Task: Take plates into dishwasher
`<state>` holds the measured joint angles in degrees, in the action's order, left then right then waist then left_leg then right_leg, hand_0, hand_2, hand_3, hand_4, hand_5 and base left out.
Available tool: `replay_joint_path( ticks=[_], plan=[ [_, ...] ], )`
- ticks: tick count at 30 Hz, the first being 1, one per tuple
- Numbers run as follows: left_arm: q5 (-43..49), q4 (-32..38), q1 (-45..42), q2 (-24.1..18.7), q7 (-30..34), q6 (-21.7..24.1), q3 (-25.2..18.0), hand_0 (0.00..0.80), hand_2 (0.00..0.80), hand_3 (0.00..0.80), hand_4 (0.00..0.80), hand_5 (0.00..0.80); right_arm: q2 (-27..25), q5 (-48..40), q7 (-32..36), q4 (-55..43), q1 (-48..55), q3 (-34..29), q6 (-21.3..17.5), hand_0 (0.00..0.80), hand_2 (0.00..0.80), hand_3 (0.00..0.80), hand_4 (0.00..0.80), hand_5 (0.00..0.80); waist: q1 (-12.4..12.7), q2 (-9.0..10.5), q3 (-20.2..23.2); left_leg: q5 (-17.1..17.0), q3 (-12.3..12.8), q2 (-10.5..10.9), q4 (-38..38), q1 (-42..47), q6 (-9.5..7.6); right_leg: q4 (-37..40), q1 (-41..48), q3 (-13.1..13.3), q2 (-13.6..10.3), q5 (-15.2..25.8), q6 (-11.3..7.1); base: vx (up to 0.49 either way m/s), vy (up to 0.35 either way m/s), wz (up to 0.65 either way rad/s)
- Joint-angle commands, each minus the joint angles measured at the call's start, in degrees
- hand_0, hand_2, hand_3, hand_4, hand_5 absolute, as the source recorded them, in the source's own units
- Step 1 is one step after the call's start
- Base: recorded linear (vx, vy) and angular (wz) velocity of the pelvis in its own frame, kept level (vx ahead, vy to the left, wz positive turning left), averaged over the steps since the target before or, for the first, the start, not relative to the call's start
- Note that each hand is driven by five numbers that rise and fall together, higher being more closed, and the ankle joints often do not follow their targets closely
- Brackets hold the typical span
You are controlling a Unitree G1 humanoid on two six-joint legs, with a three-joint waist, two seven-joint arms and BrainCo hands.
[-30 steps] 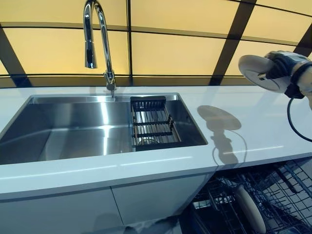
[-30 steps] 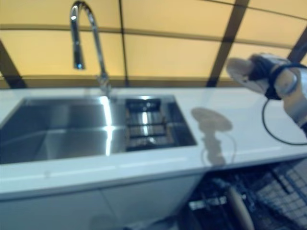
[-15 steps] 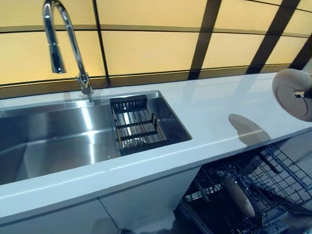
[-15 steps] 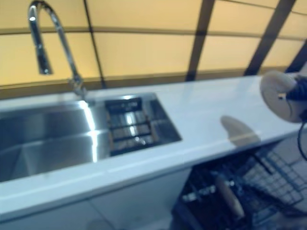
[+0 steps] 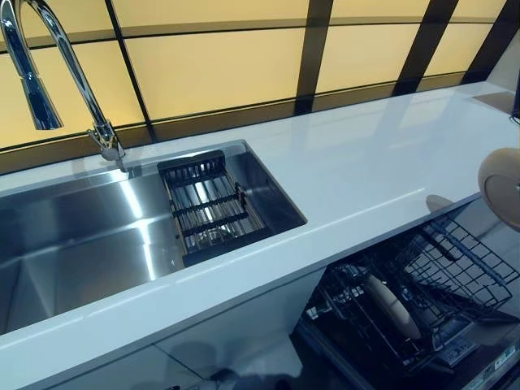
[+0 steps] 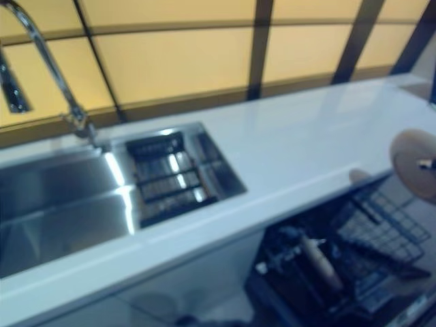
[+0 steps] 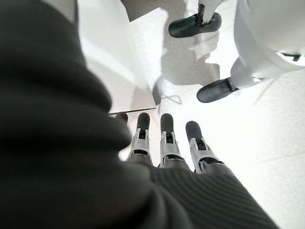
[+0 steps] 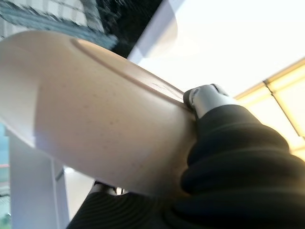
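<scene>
My right hand [image 8: 207,98] is shut on a pale round plate [image 8: 95,109], its thumb over the rim. In the eye views the plate [image 5: 500,187] hangs on edge at the far right, just past the counter's front edge, above the pulled-out dishwasher rack [image 5: 455,260]. Another pale plate [image 5: 392,307] stands on edge in that rack. My left hand [image 7: 164,143] shows only in its wrist view, fingers straight, holding nothing, pointing at the floor.
A white countertop [image 5: 366,171] runs across the view. A steel sink [image 5: 81,236] is set in it on the left, with a dark drain basket [image 5: 207,207] and a curved tap [image 5: 49,65]. White cabinet fronts [image 5: 236,341] stand below the sink.
The camera has turned right, so the sink has shifted left. My right hand has carried the plate from above the back of the counter down past its front edge, over the rack.
</scene>
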<state>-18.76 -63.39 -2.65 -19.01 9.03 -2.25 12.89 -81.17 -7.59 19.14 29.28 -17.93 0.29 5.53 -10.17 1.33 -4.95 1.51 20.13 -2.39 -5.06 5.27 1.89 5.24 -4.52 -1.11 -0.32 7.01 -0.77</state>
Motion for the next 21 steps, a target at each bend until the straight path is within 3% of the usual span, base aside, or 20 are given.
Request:
replay_joint_path(
  ticks=[1,9,14,21],
  plan=[
    [0.7,-2.2,2.5,-2.6,0.7,0.4,-0.8,0.0,0.0,0.0,0.0,0.0,2.9,-2.9,-1.3,0.0,-2.0,-5.4,-2.3,0.8,0.8,0.8,0.8,0.8,0.5,2.34,-1.8,4.1,-2.3,-0.2,0.1,0.8,-2.54,-0.2,5.2,-0.6,-0.9,-5.7,-4.51,-0.034,-0.054,-0.06],
    [-2.3,-1.3,2.7,-2.0,0.9,0.2,-1.3,0.0,0.0,0.0,0.0,0.0,8.2,0.3,-1.3,-5.2,1.1,-6.4,-1.1,0.8,0.8,0.8,0.8,0.8,-0.5,0.54,-4.0,3.6,-2.3,-0.1,0.1,-0.7,-2.42,-0.2,3.1,0.4,-1.1,-5.2,-4.45,-0.006,-0.035,-0.03],
    [-3.6,-1.2,3.7,-1.8,1.1,1.2,-1.5,0.0,0.0,0.0,0.0,0.0,11.1,2.6,-3.1,-6.7,1.2,-6.2,-0.4,0.8,0.8,0.8,0.8,0.8,-1.2,-1.19,-7.5,2.7,-2.4,0.1,0.1,-3.0,-2.12,-0.2,0.7,0.7,-1.2,-4.4,-4.19,-0.075,-0.016,0.0],
    [-4.3,0.0,3.7,-0.9,2.0,2.4,-1.2,0.0,0.0,0.0,0.0,0.0,12.7,5.8,-3.2,-9.8,3.3,-6.9,1.1,0.8,0.8,0.8,0.8,0.8,-1.9,-3.06,-9.7,2.1,-2.2,0.3,0.1,-4.1,-1.7,-0.2,-0.6,0.4,-1.6,-4.2,-3.9,-0.039,-0.003,-0.06]
  ],
)
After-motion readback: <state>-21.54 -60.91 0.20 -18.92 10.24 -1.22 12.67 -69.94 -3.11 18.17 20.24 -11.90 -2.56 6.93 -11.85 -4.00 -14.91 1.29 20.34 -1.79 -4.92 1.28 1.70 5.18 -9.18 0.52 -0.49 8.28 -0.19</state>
